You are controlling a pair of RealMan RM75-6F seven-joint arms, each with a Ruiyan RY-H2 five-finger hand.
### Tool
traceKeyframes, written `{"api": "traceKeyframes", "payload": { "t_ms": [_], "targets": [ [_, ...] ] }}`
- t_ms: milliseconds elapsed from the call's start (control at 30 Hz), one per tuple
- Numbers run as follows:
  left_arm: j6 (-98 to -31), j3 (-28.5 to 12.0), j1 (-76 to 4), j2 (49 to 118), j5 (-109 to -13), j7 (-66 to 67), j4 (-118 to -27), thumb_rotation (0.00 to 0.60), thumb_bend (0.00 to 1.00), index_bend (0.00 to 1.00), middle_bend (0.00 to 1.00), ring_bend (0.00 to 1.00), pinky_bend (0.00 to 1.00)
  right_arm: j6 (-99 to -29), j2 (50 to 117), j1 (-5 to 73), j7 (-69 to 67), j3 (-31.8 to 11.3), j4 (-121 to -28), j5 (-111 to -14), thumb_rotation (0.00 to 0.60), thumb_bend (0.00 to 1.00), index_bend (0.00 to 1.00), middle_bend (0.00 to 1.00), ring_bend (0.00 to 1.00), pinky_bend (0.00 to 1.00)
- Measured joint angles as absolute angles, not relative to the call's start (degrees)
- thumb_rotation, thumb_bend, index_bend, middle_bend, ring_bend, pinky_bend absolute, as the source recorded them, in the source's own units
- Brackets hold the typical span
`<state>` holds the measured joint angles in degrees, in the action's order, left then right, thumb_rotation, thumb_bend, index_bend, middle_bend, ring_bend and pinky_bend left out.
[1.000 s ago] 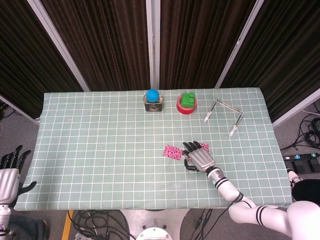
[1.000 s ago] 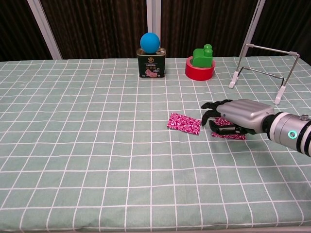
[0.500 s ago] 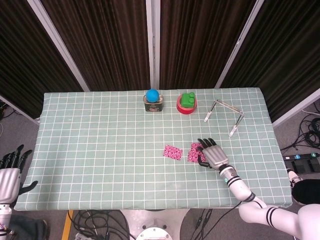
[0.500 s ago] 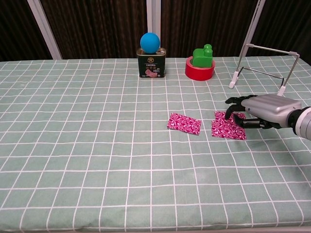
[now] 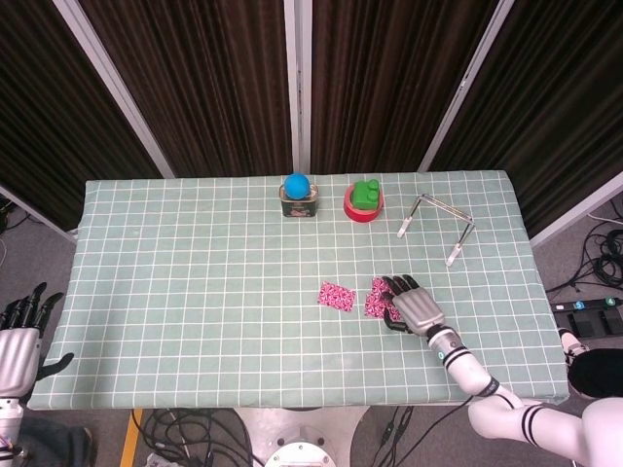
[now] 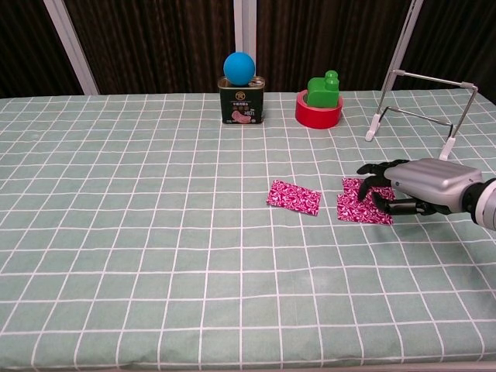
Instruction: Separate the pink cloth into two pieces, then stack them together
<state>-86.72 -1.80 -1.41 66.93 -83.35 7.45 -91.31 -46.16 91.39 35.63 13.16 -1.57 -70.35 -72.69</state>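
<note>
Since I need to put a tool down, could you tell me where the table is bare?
The whole left half of the table and the front strip are bare. It is crowded only along the back and around the two pink cloth pieces by the right robot hand.

Two flat pink patterned cloth pieces lie apart: left piece [image 6: 294, 197] uncovered, right piece [image 6: 359, 203] partly hidden.

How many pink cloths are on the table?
2. One pink cloth piece lies flat near the table's middle. The other pink cloth piece lies just to its right, apart from it, with the right hand at its right edge.
</note>
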Motion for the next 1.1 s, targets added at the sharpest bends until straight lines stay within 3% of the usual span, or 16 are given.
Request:
{"api": "traceKeyframes", "payload": {
  "t_ms": [233, 500, 1100],
  "targets": [
    [-86.87, -1.71, -1.24, 66.96, -83.43, 7.07, -91.00, 0.600, 0.06, 0.18, 0.13, 0.13, 0.16, -47.61, 91.25, 35.22, 13.22, -1.76, -70.83, -72.96, 0.000, 0.60, 0.25, 0.00, 0.00, 0.00],
    [-87.05, -1.53, -0.77, 67.08, -83.13, 6.76, -90.80, 0.600, 0.06, 0.18, 0.13, 0.13, 0.16, -44.70, 93.51, 36.75, 14.09, -3.34, -67.69, -70.42, 0.000, 0.60, 0.25, 0.00, 0.00, 0.00],
    [-87.20, -1.43, -0.70, 67.73, -83.84, 5.25, -89.21, 0.600, 0.06, 0.18, 0.13, 0.13, 0.16, -47.94, 90.09, 34.46, 16.18, -0.37, -74.50, -72.72, 0.000, 0.60, 0.25, 0.00, 0.00, 0.00]
  ]
}}
